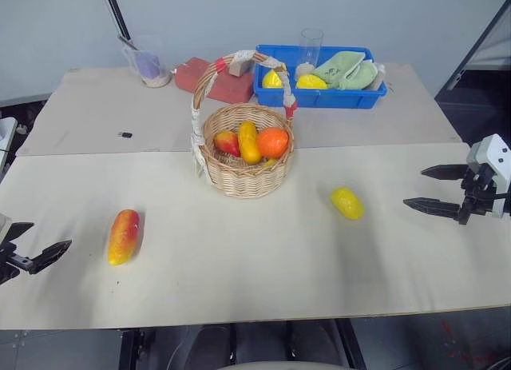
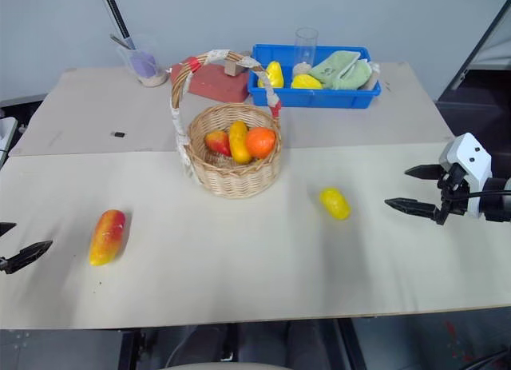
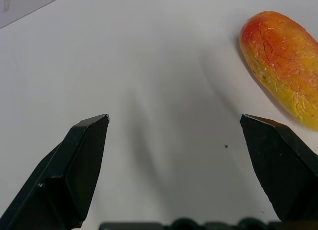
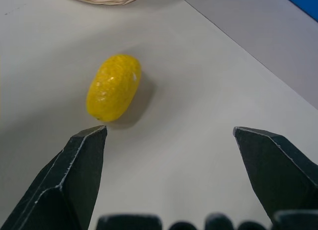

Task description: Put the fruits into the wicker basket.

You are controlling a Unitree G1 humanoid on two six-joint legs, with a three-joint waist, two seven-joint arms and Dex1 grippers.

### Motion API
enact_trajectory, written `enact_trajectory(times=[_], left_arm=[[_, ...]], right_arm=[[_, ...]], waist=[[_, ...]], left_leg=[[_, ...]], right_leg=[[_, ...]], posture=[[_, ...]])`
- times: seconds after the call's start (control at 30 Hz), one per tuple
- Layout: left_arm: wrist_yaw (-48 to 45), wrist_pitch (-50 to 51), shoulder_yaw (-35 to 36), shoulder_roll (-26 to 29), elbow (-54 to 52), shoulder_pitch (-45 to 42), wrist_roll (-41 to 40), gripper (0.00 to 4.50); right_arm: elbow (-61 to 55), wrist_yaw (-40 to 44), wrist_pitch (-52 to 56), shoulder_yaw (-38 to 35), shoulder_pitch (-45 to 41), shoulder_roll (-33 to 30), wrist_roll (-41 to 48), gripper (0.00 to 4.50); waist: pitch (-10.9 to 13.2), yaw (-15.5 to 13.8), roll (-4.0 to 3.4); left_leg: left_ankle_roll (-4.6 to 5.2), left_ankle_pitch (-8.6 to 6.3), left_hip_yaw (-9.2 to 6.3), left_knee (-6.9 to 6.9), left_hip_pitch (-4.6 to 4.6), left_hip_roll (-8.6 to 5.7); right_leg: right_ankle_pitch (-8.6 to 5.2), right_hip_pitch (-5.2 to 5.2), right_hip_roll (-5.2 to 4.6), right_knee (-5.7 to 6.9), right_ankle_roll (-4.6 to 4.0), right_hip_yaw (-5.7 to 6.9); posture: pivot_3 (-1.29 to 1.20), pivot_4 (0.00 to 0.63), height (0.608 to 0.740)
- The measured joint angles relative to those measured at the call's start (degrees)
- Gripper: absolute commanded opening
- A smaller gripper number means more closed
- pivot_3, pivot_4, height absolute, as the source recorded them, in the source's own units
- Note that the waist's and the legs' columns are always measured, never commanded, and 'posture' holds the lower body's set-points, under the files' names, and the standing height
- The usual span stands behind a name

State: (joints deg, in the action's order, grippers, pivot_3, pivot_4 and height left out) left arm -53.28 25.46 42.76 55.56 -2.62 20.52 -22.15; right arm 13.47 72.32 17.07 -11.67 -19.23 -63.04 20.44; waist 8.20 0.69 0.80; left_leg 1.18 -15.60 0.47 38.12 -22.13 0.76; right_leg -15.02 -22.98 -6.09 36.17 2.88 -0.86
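1. Landmark: the wicker basket (image 1: 245, 150) stands upright at mid-tabletop (image 1: 239, 266), handle arched overhead. It already holds several fruits, a round orange among them. Neither fruit of the task is in it yet.

2. The mango (image 1: 124, 236) lies on the tabletop well to the robot's left of the basket and nearer the robot. Its long axis runs roughly away from the robot, tilted slightly, red end farther off.

3. The lemon (image 1: 347, 202) lies on the tabletop to the right of the basket, somewhat nearer the robot than the basket, closer to it than the mango is. Its long axis is angled, the far end leaning toward the basket.

4. Left gripper (image 1: 28, 248): jaws stand wide apart, holding nothing. It sits farther left from the basket than the mango, close beside that fruit but not touching. In the left wrist view the mango (image 3: 283, 66) lies off to one side of the jaw line, not between the jaws.

5. Right gripper (image 1: 423, 188): jaws wide apart, empty. It sits right of the lemon, apart from it, pointing toward it. In the right wrist view the lemon (image 4: 114, 87) lies ahead, offset toward one finger.

6. Judgement: each arm is nearer its own fruit. Each approach appears to need a sideways correction to centre the fruit, closing across the short axis.
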Motion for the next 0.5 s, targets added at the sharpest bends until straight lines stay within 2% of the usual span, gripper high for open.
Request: enact_trajectory(times=[0.5], left_arm=[[0.1, -0.6, 1.1, -0.6, 0.2, -2.4, -0.3, 4.5]], right_arm=[[0.0, -0.1, 0.0, 0.1, 0.2, 0.3, 0.0, 4.49]], waist=[[0.0, 0.0, 0.0]], left_leg=[[0.0, 0.01, 0.08, 0.0, -0.02, 0.02]], right_leg=[[0.0, -0.04, 0.19, 0.03, 0.0, 0.0]], posture=[[0.0, 0.15, 0.74]])
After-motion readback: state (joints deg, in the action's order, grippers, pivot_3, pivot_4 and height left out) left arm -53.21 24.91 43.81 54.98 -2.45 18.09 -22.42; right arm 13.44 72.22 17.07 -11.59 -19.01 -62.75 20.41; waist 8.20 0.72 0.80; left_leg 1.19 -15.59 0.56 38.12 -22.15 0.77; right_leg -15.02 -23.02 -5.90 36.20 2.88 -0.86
